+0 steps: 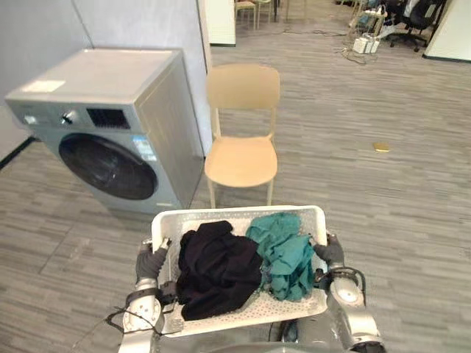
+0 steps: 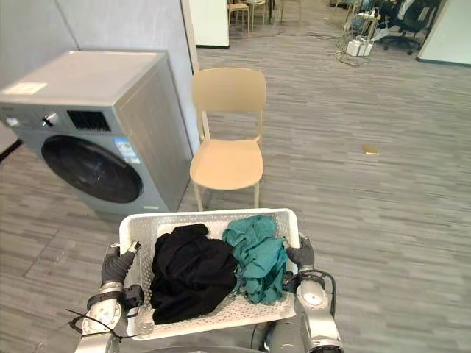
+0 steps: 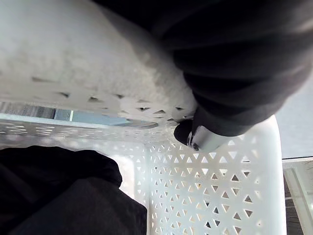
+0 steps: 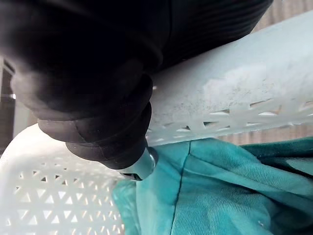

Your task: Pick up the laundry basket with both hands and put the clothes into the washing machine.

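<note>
Gripping the basket (image 1: 239, 215) by its two short sides, the left hand (image 1: 151, 262) and right hand (image 1: 330, 253) hold it off the floor (image 1: 383, 213). Each hand is clenched over the smooth, rounded rim. In the left wrist view a silver, dark-tipped finger (image 3: 198, 138) hooks over the edge and presses on the inner wall. In the right wrist view another finger (image 4: 142, 166) reaches down inside, touching cloth.

The basket is white plastic, rectangular with rounded corners. Its walls and bottom are pierced with small triangular holes below a solid band.

Just inside the left fingers lies a black garment (image 1: 217, 268), soft and matte, heaped in thick folds. Just inside the right fingers sits a teal garment (image 1: 283, 254), crumpled, with a visible seam, touching the black one in the middle.

Well beyond the left fingers stands the washer (image 1: 151, 110), a boxy grey metal front-loader with a flat top. Its round, dark glass door (image 1: 107, 165) is closed. Past the far rim, about midway between the two sets of fingers, is a chair (image 1: 241, 158). It is pale beige, with a curved back, a smooth seat and thin legs, just beside the washer. The floor is grey wood-grain planks.
</note>
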`<state>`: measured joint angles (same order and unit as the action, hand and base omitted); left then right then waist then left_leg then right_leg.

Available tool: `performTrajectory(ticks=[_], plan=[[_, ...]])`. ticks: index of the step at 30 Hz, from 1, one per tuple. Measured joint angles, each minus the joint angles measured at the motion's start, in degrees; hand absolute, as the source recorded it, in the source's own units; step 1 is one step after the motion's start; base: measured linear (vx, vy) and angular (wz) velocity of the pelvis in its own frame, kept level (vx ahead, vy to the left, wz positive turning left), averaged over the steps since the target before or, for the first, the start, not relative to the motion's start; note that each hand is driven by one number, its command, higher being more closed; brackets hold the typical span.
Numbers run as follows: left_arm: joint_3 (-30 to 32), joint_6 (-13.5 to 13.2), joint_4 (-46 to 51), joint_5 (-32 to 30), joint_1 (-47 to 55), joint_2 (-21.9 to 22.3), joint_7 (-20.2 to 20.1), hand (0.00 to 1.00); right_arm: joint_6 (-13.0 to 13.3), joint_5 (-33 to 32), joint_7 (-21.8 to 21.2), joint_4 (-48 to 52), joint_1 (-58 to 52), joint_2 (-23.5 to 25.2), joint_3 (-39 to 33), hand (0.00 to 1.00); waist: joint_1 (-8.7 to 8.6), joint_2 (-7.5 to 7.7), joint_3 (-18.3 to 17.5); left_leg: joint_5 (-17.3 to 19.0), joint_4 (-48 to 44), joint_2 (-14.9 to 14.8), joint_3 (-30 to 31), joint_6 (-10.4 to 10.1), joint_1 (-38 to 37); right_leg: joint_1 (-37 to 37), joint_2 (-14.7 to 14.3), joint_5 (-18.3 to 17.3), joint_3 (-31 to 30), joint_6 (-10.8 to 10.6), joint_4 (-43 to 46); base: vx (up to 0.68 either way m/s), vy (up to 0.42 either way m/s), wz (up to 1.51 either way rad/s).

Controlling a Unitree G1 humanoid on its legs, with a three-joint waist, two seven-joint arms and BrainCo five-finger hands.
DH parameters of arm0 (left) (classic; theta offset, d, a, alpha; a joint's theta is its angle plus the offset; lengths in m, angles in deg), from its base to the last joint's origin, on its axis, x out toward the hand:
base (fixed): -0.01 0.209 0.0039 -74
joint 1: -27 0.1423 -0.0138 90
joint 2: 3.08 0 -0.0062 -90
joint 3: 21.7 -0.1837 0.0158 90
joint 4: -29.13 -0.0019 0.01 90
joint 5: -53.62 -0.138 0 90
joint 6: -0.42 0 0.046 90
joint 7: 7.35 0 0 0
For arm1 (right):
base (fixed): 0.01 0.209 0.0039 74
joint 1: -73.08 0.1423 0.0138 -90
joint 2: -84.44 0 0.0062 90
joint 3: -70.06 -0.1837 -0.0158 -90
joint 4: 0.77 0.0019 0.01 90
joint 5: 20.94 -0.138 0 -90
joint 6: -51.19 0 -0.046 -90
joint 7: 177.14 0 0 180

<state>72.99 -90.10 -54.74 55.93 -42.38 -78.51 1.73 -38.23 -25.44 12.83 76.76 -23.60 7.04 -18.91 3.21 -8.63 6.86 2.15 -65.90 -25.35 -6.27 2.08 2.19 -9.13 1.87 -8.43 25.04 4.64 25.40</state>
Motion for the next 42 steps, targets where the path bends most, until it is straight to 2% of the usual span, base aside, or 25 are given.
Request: performTrajectory(ticks=[1,3,5,6,8,9,10,12,13,14,15,16,18,20,21,22,23,24,25,27,31,33,34,38,42], plan=[[-0.31,0.01,-0.03,0.01,-0.09,-0.05,-0.04,1.00,-0.14,0.00,0.22,-0.01,-0.11,-0.04,-0.71,1.00,0.31,0.22,0.28,2.25,-9.03,-1.81,-0.13,3.01,4.69,4.53,-1.80,-0.91,-0.17,0.05,-2.58,0.71,-0.140,-0.38],[-0.63,0.02,-0.22,0.01,-0.56,-0.15,-0.10,1.00,-0.17,-0.02,0.98,0.01,-0.09,-0.15,-0.77,1.00,0.41,2.47,1.39,5.17,-11.49,-0.39,-2.17,4.43,8.79,11.09,-2.12,-1.70,-0.75,-0.70,-7.26,0.61,-0.109,-0.01],[-0.59,-0.06,-0.30,0.04,-1.24,-0.14,-0.12,1.00,0.11,-0.04,1.23,0.13,0.50,-0.32,-0.79,1.00,1.01,5.38,1.52,10.38,0.12,3.89,-6.71,0.96,15.50,18.06,-1.75,-1.55,-0.39,-0.94,-14.26,0.73,-0.099,0.02],[-0.57,-0.05,-0.33,0.06,-1.60,-0.14,-0.11,1.00,0.14,-0.22,1.22,0.10,0.80,-0.43,-0.85,1.00,1.11,5.66,1.89,11.00,4.68,4.64,-8.29,-0.02,16.55,19.61,-1.77,-1.56,-0.22,-0.95,-15.52,0.57,-0.003,0.03],[-0.60,-0.04,-0.26,0.06,-1.89,-0.06,-0.11,1.00,0.17,-0.69,1.11,0.03,1.04,-0.76,-0.90,1.00,1.31,6.15,2.11,9.88,26.54,8.36,-13.89,-2.39,18.27,23.55,-1.08,-1.88,1.26,-1.50,-18.57,0.51,0.048,-0.09],[-0.69,-0.02,-0.08,0.05,-1.80,0.11,-0.07,1.00,0.25,-0.90,1.06,0.04,1.00,-1.08,-0.91,1.00,2.35,6.10,1.93,7.48,38.24,10.96,-15.65,-5.18,17.44,25.23,-0.53,-3.67,1.67,-4.80,-19.19,0.55,0.099,-0.37],[-0.77,0.00,-0.07,0.04,-1.69,0.01,-0.05,1.00,0.24,-1.18,1.06,-0.13,0.92,-1.05,-0.88,1.00,2.98,5.78,1.69,3.90,40.91,12.31,-14.73,-3.05,17.37,27.03,-0.01,-6.13,1.47,-8.16,-18.67,0.70,0.165,-0.43],[-0.63,0.33,-1.67,-0.24,-1.89,0.01,-0.03,1.00,0.21,-1.15,1.04,-1.26,0.32,-0.38,-0.78,1.00,3.11,7.14,1.14,3.68,36.50,15.30,-12.11,1.14,16.58,26.41,4.38,-9.10,1.76,-9.65,-7.40,0.64,0.221,0.06],[-1.02,0.45,-1.82,-0.25,-1.70,-0.25,-0.04,1.00,0.21,-1.06,1.03,-2.05,0.39,-0.52,-0.96,1.00,2.57,7.74,1.25,5.53,35.42,16.43,-11.56,2.50,15.42,22.22,8.81,-8.14,1.55,-8.64,6.03,0.64,0.269,0.53],[-1.24,0.53,-1.76,-0.23,-1.72,-1.51,-0.01,1.00,0.21,-1.04,0.96,-2.45,0.43,-0.13,-0.94,1.00,2.25,9.71,1.74,7.57,34.93,18.67,-11.92,3.55,12.88,16.22,15.26,-1.90,0.37,-5.05,23.21,0.74,0.299,0.55],[-1.28,0.80,-1.75,-0.22,-1.78,-1.87,0.08,1.00,0.16,-1.04,0.92,-3.23,0.78,0.56,-0.91,1.00,2.08,10.82,1.90,9.20,34.82,20.27,-11.81,4.01,10.60,11.66,19.30,0.25,-0.78,-2.67,34.35,0.60,0.196,0.50],[-1.07,1.36,-1.73,-0.24,-1.48,-1.90,0.77,1.00,0.07,-0.49,0.85,-4.75,1.60,1.08,-0.53,1.00,1.98,10.45,2.15,10.55,35.31,20.65,-11.18,4.11,6.84,8.39,20.18,-0.89,-1.80,-2.28,40.95,0.57,0.147,0.37],[0.28,1.49,-1.23,-0.25,-0.91,-2.09,1.19,1.00,0.15,-0.29,0.15,-4.84,2.01,1.34,0.77,1.00,1.91,8.71,2.79,10.63,39.11,20.57,-9.77,4.11,1.08,5.89,17.70,-3.33,-1.40,-2.78,36.86,0.57,0.072,0.41],[1.23,0.69,-0.64,-0.23,-0.85,-2.10,1.26,1.00,0.24,-0.30,-0.15,-4.70,3.24,1.44,1.23,1.00,1.78,7.79,2.01,10.59,43.13,20.56,-8.12,3.26,-2.16,1.40,13.10,-5.58,-1.50,-5.18,21.15,0.51,-0.040,0.62],[1.47,0.24,-0.07,-0.22,-0.78,-2.10,1.26,1.00,0.25,-0.35,-0.15,-4.70,4.00,1.44,1.25,1.00,1.53,8.58,1.62,11.07,44.53,20.72,-7.71,1.86,-3.25,0.28,11.05,-4.86,-1.72,-5.46,10.08,0.43,-0.082,0.62],[1.64,0.10,0.01,-0.22,-0.66,-2.16,1.24,1.00,0.26,-0.37,-0.15,-4.70,4.00,1.52,1.42,1.00,1.46,9.16,1.28,11.25,44.98,21.34,-7.39,1.41,-3.62,-0.14,10.05,-3.00,-2.10,-5.76,4.21,0.53,-0.120,0.75],[2.26,0.11,0.08,-0.22,-0.33,-2.40,1.24,1.00,0.25,-0.38,-0.13,-4.52,3.62,1.95,2.15,1.00,1.11,11.31,0.85,12.02,45.10,23.45,-5.44,-0.06,-4.15,-0.30,9.56,6.94,-3.93,-4.39,-5.34,0.27,-0.066,0.69],[2.40,0.12,-0.66,-0.24,-0.57,-1.93,1.24,1.00,0.27,-0.40,-0.12,-4.39,3.18,1.71,2.38,1.00,0.75,11.33,1.05,12.78,44.73,23.91,-4.08,-0.98,-4.20,-0.11,9.69,7.92,-4.29,-4.31,-6.18,0.40,-0.126,0.77],[2.08,0.60,-1.53,-0.73,0.12,-0.61,1.18,1.00,0.05,-0.39,-0.12,-4.16,1.81,0.79,2.42,1.00,1.04,8.94,-0.07,13.06,44.88,21.71,-2.17,-1.83,-4.01,2.04,8.11,8.38,-2.54,-4.08,-8.08,0.28,-0.102,0.54],[1.99,0.59,-1.54,-0.72,0.36,-0.62,1.08,1.00,0.05,-0.45,-0.14,-3.99,1.53,0.39,2.87,1.00,1.03,8.42,-0.27,12.99,44.99,20.28,-0.82,-2.25,-3.28,3.51,6.18,8.34,-0.27,-4.01,-12.04,0.36,-0.133,0.43],[2.29,1.64,-5.37,-0.81,-2.92,-0.99,0.71,1.00,-0.22,-0.67,-0.10,-3.93,0.69,-0.07,2.27,1.00,1.10,9.78,0.63,12.53,36.38,18.17,-1.36,-5.05,2.19,7.34,5.20,8.63,2.10,-3.69,-17.54,0.19,-0.059,0.32],[1.80,1.62,-6.27,-0.77,-3.22,-0.96,0.23,1.00,-1.02,-0.60,-0.11,-3.83,-0.02,-0.25,1.64,1.00,1.40,10.19,0.86,11.89,41.25,14.79,-3.46,-4.50,1.12,8.80,4.90,8.59,1.65,-3.83,-17.76,0.06,0.008,-0.17],[1.68,1.54,-6.80,-0.77,-4.13,-0.77,-0.32,1.00,-1.07,-0.60,-0.13,-3.26,0.12,-0.56,1.17,1.00,1.16,9.22,0.91,9.80,45.10,13.40,-2.18,-7.30,1.07,8.77,4.04,8.62,1.24,-4.63,-18.06,0.05,0.129,-0.11],[0.85,1.60,-10.94,-0.74,-8.41,-3.53,-1.41,1.00,-1.42,-0.34,-0.12,-1.63,-2.01,1.97,-0.93,1.00,0.51,10.95,0.76,9.35,48.03,16.09,-3.95,-6.36,1.22,6.76,6.13,10.48,-0.07,-6.66,-19.83,0.01,0.155,-0.13],[0.76,1.89,-13.51,-0.65,-9.64,-4.35,-2.67,1.00,-2.38,-0.14,-0.19,-1.74,-2.55,1.92,-0.99,1.00,0.33,10.30,2.12,9.31,47.93,16.75,-6.56,-6.30,1.83,4.69,6.36,11.76,-2.31,-6.78,-20.34,-0.02,0.062,-0.29]])
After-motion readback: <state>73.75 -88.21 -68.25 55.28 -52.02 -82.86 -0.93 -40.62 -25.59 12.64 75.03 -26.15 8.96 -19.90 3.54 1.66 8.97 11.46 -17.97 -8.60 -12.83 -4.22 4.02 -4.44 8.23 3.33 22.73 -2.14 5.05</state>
